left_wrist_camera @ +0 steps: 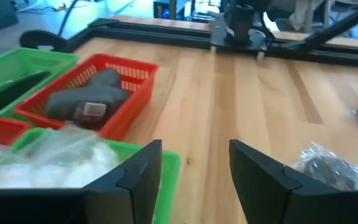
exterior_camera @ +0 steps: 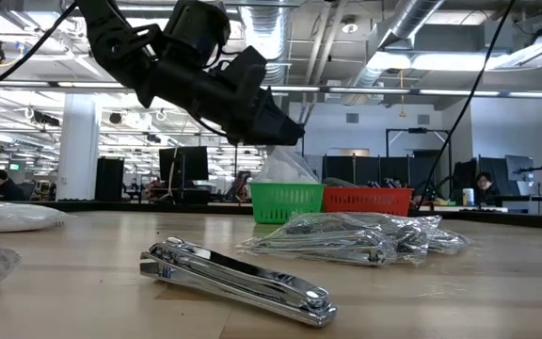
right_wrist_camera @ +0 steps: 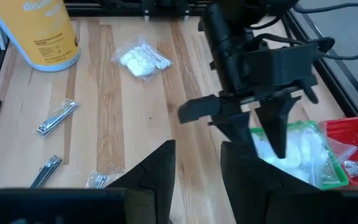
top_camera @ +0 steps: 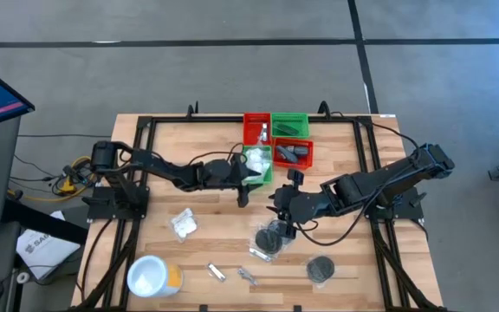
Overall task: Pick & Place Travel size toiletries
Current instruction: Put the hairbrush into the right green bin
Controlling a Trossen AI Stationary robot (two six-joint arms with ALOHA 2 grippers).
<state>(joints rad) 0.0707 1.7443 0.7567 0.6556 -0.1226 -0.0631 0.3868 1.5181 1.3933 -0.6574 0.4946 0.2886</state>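
Packets in white plastic wrap (top_camera: 256, 162) fill the near green bin (top_camera: 267, 176) beside the red bins (top_camera: 294, 154); one more white packet (top_camera: 184, 224) lies loose on the worktop, well apart from the bins. Two wrapped black discs (top_camera: 270, 237) and (top_camera: 321, 269) rest nearer the front, with thin silver pieces (top_camera: 217, 273) close to the front edge and a white tub with orange side (top_camera: 152, 277) at the left corner.

Handling, by judgement: the packets look light, soft and crinkly, wrap likely slippery; best pinched across the bunched middle, not a loose film edge. Discs look flat and stiff under loose wrap, so a grip across the rim seems safer.

Left tool (left_wrist_camera: 194, 168) hovers over the green bin's edge, fingers parted, nothing between them; arm stretched low across the worktop from the left side. Right tool (right_wrist_camera: 197, 165) hangs near the upper disc, arm folded in from the right, fingers parted with no item seen in the gap.
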